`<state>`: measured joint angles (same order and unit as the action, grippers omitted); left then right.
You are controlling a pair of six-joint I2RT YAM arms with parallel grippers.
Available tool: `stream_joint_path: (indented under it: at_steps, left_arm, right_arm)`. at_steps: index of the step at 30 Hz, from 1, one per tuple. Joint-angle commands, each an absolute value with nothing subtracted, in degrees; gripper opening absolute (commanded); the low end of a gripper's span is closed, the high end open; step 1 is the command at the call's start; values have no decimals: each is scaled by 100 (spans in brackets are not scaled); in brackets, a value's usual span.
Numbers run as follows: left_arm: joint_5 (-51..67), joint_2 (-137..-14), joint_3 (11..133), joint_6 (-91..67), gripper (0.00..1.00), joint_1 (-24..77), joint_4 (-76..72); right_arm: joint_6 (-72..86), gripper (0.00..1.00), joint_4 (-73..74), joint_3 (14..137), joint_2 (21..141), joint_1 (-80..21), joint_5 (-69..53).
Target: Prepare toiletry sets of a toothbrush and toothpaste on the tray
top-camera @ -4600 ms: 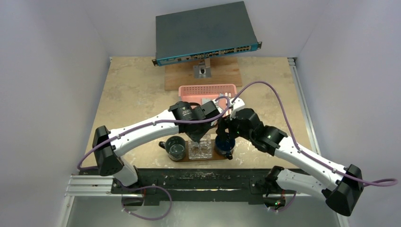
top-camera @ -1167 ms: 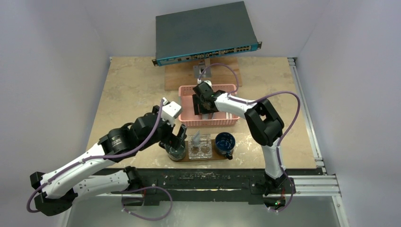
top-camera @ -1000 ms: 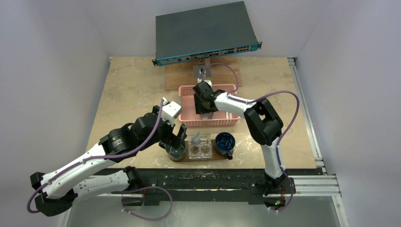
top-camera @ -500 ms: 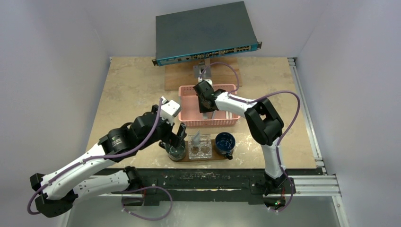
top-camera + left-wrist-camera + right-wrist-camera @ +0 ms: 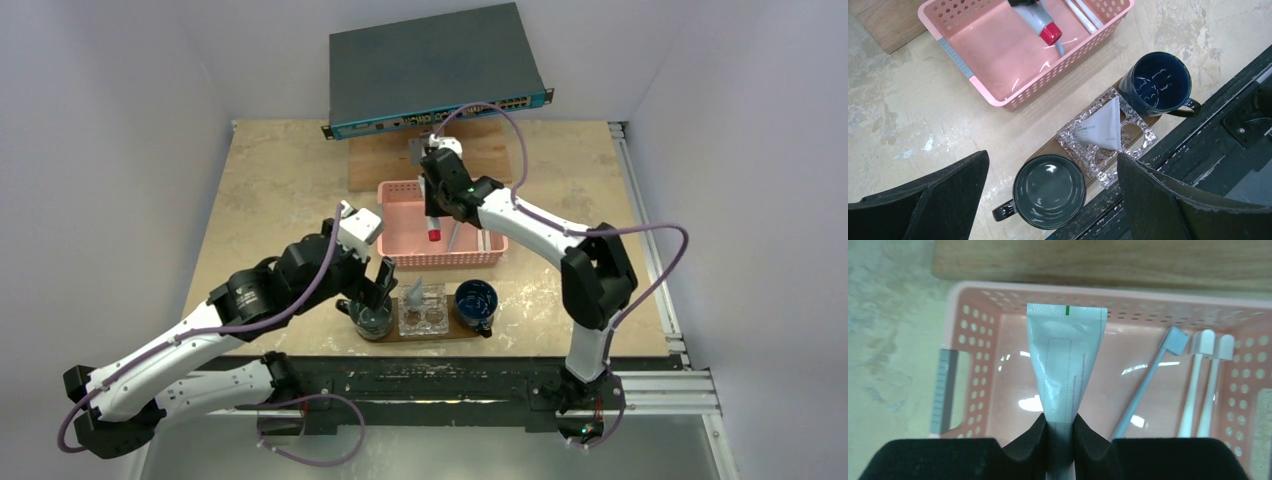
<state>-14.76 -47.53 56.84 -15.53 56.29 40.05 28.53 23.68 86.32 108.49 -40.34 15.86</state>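
Toothpaste tube (image 5: 1064, 355) held over the pink basket (image 5: 470, 259).
The right gripper (image 5: 1059, 429) pinches the silvery tube, cap down, above toothbrushes (image 5: 1198, 390) lying in the basket. The left gripper (image 5: 372, 287) hangs spread open over the grey mug (image 5: 1049, 191) on the near tray (image 5: 1047, 148).

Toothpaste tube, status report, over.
Right gripper shut on toothpaste tube over pink basket. Left gripper open above grey mug on tray. Toothbrushes lie in basket. Left gripper may block tray.
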Motion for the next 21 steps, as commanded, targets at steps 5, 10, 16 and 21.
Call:
stream_joint_path:
  at_steps: [5,10,16,21]
  left_arm:
    - [-1318,-4904,6361,-1890,99,5599,3780]
    - [-1170,-5024,6485,-2224,99,5599,3651]
    - [-928,-5113,6547,-2671,99,5584,3439]
    - [-854,-5092,6560,-3162,99,5557,3253]
  right_arm:
    - [2824,18,2106,8326,9712,-4034,1893]
    - [2769,18,2067,8037,9071,-4033,1850]
    - [3002,18,1893,7577,8047,-4034,1589]
    - [3337,19,1471,7040,7265,-4054,991]
